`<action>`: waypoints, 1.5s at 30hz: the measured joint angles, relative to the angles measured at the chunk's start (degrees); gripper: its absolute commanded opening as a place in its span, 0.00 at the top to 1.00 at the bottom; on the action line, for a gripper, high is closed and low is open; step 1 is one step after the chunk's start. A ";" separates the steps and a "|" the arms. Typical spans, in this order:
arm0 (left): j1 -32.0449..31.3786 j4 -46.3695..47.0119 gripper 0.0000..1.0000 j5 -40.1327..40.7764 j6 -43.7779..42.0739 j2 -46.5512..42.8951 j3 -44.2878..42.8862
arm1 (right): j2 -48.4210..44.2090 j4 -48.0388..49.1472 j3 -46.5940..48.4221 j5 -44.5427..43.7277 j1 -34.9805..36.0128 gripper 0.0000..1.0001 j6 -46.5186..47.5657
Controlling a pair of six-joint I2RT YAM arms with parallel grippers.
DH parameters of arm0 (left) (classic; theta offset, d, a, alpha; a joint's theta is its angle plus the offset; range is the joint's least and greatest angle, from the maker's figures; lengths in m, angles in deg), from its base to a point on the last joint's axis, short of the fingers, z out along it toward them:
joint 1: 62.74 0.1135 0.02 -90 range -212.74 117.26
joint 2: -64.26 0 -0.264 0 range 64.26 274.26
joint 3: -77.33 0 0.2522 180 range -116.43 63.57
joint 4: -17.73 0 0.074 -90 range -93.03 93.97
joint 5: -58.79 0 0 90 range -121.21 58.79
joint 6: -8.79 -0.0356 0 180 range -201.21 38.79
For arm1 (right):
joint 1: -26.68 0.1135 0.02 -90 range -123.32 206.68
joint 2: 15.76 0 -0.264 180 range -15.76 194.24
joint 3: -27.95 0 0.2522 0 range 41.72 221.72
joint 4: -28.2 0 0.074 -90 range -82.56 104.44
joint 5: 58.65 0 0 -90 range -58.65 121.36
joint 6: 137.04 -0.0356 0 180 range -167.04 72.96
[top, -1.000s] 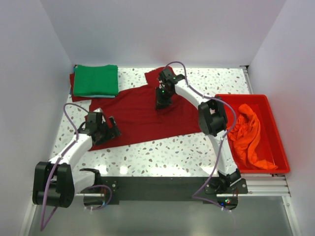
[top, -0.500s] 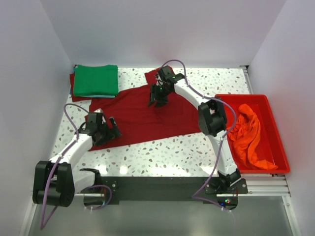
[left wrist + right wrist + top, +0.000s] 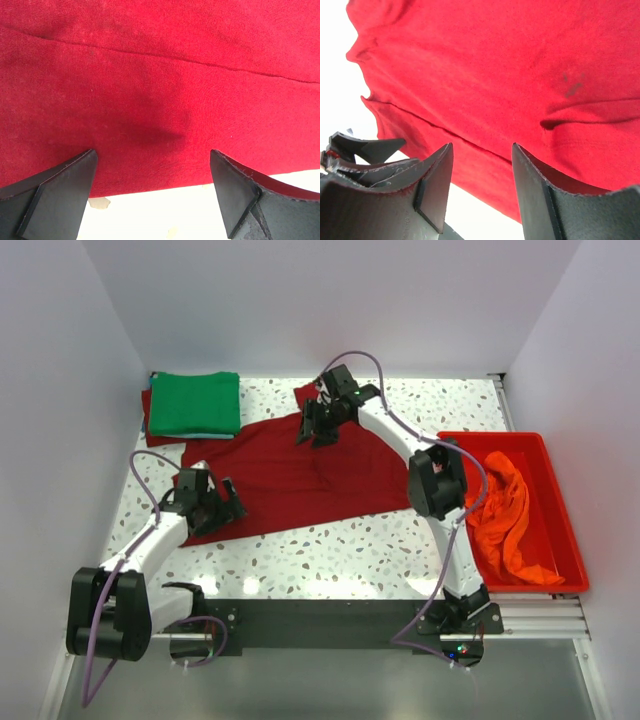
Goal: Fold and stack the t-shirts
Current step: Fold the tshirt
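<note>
A dark red t-shirt point(image 3: 290, 470) lies spread flat across the middle of the table. My left gripper point(image 3: 222, 502) sits at the shirt's near-left hem, open. In the left wrist view the hem of the shirt point(image 3: 160, 75) runs between the spread fingertips of the left gripper point(image 3: 152, 155), which hold nothing. My right gripper point(image 3: 318, 430) hovers over the shirt's far edge, open. The right wrist view shows the cloth point(image 3: 495, 65) below the right gripper point(image 3: 482, 145), with nothing between its fingers. A folded bright green t-shirt point(image 3: 195, 403) lies at the back left. An orange t-shirt point(image 3: 500, 515) lies crumpled in the tub.
The rigid red tub point(image 3: 470, 437) stands at the right edge of the table. Dark red cloth point(image 3: 150, 430) shows under the green shirt. White walls close in the left, back and right. Bare speckled tabletop point(image 3: 340, 550) lies in front of the red shirt.
My right gripper has opened and moved from the middle of the red shirt back and left to its far edge. The left arm has not moved.
</note>
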 measured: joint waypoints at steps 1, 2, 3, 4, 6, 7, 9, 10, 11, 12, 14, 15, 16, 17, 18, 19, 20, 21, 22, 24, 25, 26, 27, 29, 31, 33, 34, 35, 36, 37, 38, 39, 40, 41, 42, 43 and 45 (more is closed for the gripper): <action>0.00 0.00 0.00 0.00 0.00 -0.04 0.00 | -0.94 -0.15 -0.20 -0.68 -0.02 0.45 0.42; 0.00 -0.02 0.00 0.00 -0.04 -0.20 0.00 | -2.32 -0.20 -1.05 -1.42 -0.02 0.44 0.92; 0.00 -0.02 0.00 0.00 -0.07 -0.50 0.00 | -4.04 -0.52 -2.27 -2.45 -0.13 0.44 1.51; 0.00 -0.02 0.00 0.02 -0.11 -0.96 0.00 | -5.51 -0.85 -3.39 -3.10 -0.20 0.44 1.97; 0.00 0.07 0.00 0.02 -0.22 -2.29 0.00 | -10.56 -0.83 -8.44 -4.92 -0.61 0.44 3.21; 0.00 0.04 0.00 0.04 -0.52 -2.95 0.00 | -13.25 -0.85 -11.47 -5.68 -0.98 0.44 3.74; 0.00 0.13 0.00 0.04 -0.83 -3.76 -0.04 | -18.64 -0.61 -18.14 -6.58 -2.25 0.44 4.61; 0.00 0.20 0.00 0.04 -1.03 -3.82 -0.09 | -21.16 -0.48 -21.59 -6.80 -3.32 0.44 5.01; -0.02 0.28 0.00 0.04 -1.05 -3.80 -0.13 | -23.69 -0.13 -25.59 -7.10 -5.01 0.44 5.40; -0.04 0.42 0.00 0.04 -1.05 -3.74 -0.15 | -24.98 -0.07 -27.96 -7.23 -6.25 0.44 5.66; -0.42 0.98 0.00 0.02 -1.03 -3.13 -0.31 | -26.88 0.50 -33.73 -7.89 -10.08 0.44 6.45; -0.72 1.27 0.00 -0.02 -1.03 -2.51 -0.48 | -26.93 0.50 -35.21 -8.22 -11.32 0.44 6.71; -1.05 1.66 0.00 -0.07 -1.01 -1.90 -0.68 | -26.82 0.70 -36.89 -8.55 -12.92 0.44 7.08; -1.46 2.23 0.00 -0.13 -0.98 -0.96 -0.96 | -26.49 0.72 -38.25 -8.87 -14.23 0.44 7.34; -1.84 2.93 0.00 -0.31 -0.92 0.00 -1.25 | -26.18 0.79 -39.39 -9.35 -15.15 0.44 7.65; -2.21 3.56 0.00 -0.48 -0.79 0.87 -1.53 | -25.86 0.79 -40.22 -9.68 -15.72 0.44 7.93; -2.49 4.15 0.00 -0.55 -0.61 1.57 -1.77 | -25.49 0.85 -40.74 -9.77 -16.02 0.44 8.20; -2.71 4.66 0.00 -0.63 -0.50 2.08 -2.01 | -25.03 1.05 -41.07 -9.86 -16.06 0.44 8.37; -2.91 5.31 0.00 -0.72 -0.44 2.40 -2.16 | -24.52 1.31 -41.22 -9.86 -16.00 0.44 8.57; -3.04 6.69 0.00 -0.90 -0.28 2.69 -2.23 | -23.41 2.23 -41.38 -9.86 -15.82 0.44 8.94; -3.04 7.37 0.00 -0.90 0.00 2.84 -2.23 | -22.93 2.73 -41.59 -9.86 -15.78 0.44 9.11; -3.04 8.11 0.00 -0.90 0.13 3.15 -2.23 | -22.40 3.08 -41.94 -9.88 -15.65 0.44 9.29; -3.04 8.83 0.00 -0.90 0.46 3.63 -2.21 | -21.90 3.39 -42.45 -9.90 -15.58 0.44 9.40; -3.06 10.32 0.00 -1.18 0.70 4.90 -1.88 | -21.31 3.78 -43.87 -9.73 -15.56 0.44 9.60; -3.06 11.06 0.00 -1.77 1.09 5.97 -1.07 | -21.33 3.91 -44.19 -9.64 -15.56 0.44 9.73; -3.06 11.72 0.00 -2.14 1.42 6.08 -0.79 | -21.42 4.00 -44.44 -9.75 -15.56 0.45 9.81; -3.06 11.65 0.00 -2.21 1.51 6.08 -0.76 | -21.70 4.17 -44.74 -9.92 -15.56 0.45 9.81; -3.06 11.58 0.00 -2.23 1.55 6.05 -0.76 | -22.01 4.22 -45.09 -10.14 -15.56 0.45 9.81; -3.06 11.41 0.00 -2.23 1.64 6.01 -0.76 | -22.53 4.20 -45.77 -10.60 -15.54 0.45 9.90; -3.06 11.15 0.00 -2.21 1.88 5.95 -0.76 | -23.32 4.11 -46.75 -11.28 -15.52 0.45 9.97; -3.06 10.86 0.00 -2.21 2.01 5.86 -0.76 | -24.11 3.74 -47.74 -11.96 -15.47 0.45 10.05; -3.06 10.51 0.00 -2.23 2.10 5.73 -0.76 | -25.05 3.26 -48.89 -12.70 -15.43 0.45 10.10; -3.06 10.12 0.00 -2.27 2.45 5.57 -0.76 | -25.88 2.82 -49.92 -13.09 -15.43 0.45 10.14; -3.06 9.68 0.00 -2.38 2.67 5.38 -0.76 | -26.86 2.12 -51.21 -13.66 -15.39 0.45 10.14; -3.06 9.20 0.00 -2.49 2.99 5.18 -0.76 | -27.89 1.38 -52.63 -14.16 -15.37 0.45 10.12; -3.13 8.57 0.00 -2.67 3.48 4.87 -0.72 | -29.16 1.05 -54.23 -14.32 -15.32 0.45 10.14; -3.28 8.09 0.00 -3.02 4.17 3.76 0.00 | -31.36 -0.50 -57.29 -15.10 -15.23 0.45 10.08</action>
